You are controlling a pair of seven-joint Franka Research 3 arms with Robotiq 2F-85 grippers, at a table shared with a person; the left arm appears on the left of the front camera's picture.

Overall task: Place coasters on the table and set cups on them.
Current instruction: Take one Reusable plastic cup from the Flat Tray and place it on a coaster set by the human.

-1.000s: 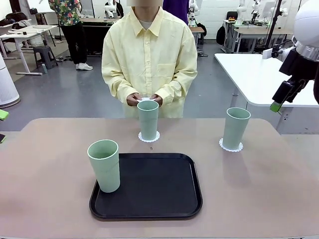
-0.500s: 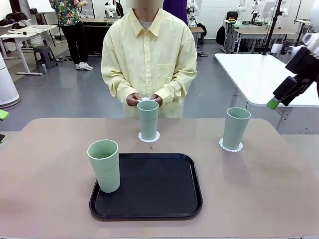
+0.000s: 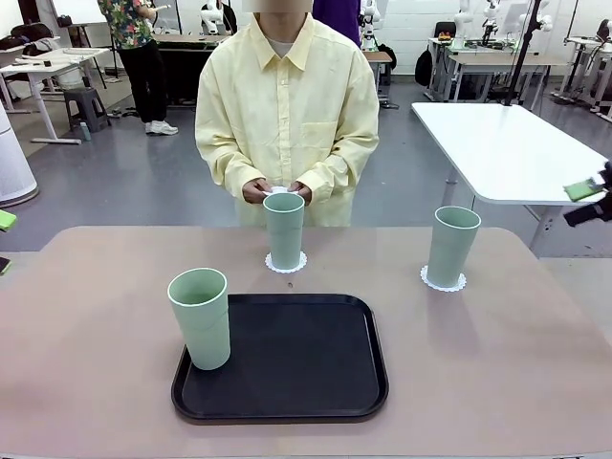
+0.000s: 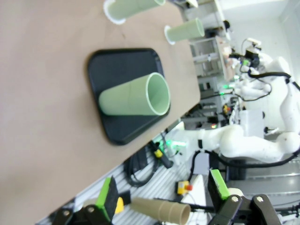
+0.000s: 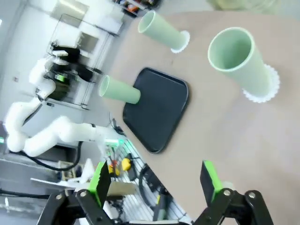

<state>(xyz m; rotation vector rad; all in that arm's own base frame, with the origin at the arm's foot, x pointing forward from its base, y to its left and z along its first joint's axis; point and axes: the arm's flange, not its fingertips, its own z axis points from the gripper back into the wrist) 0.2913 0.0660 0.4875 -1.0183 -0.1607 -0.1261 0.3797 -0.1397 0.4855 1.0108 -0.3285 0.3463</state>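
Three mint-green cups stand on the tan table [image 3: 86, 287]. The middle cup [image 3: 284, 229] rests on a white coaster [image 3: 286, 263] at the far side. To the right, another cup [image 3: 451, 246] stands on its own coaster [image 3: 444, 281]. The nearest cup [image 3: 201, 317] stands upright on the left corner of a black tray [image 3: 296, 359]. The person's hands hold a small white paper piece [image 3: 279, 191] behind the middle cup. My right gripper [image 3: 585, 199] [image 5: 154, 180] hangs open and empty at the picture's right edge. My left gripper [image 4: 161, 192] is open and empty, off the table's left side.
A white table [image 3: 497, 143] stands beyond the right corner, near my right gripper. The person stands at the far edge, in the middle. Bare tabletop lies left of the tray and in front of the right cup.
My right arm has drawn back to the right, from above the white table to the picture's edge. Cups, coasters and the person's hands have not moved.
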